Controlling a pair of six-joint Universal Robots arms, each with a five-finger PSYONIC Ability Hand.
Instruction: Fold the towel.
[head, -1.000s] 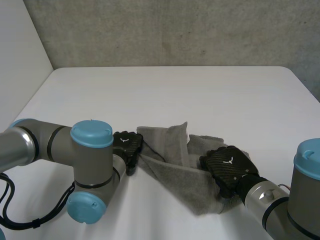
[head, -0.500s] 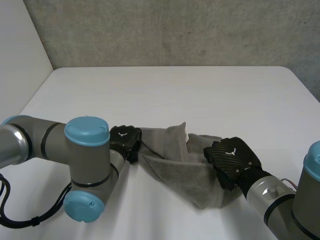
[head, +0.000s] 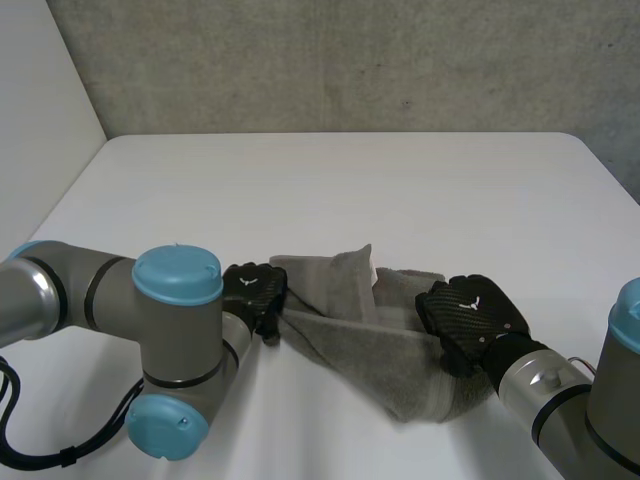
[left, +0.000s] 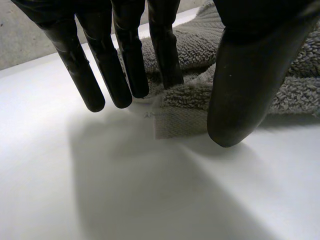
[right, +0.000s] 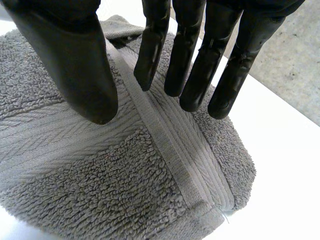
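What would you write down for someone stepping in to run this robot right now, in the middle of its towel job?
Left hand: open, fingers straight, poised over a corner of the towel, not gripping it.
Right hand: open, fingers straight above the towel's banded edge on the opposite side.
Towel: grey, bunched and loosely doubled over on the white table between the two hands.
Done: no tidy fold yet.
Left: probably grip the corner and edge, spread the cloth, then fold it flat.
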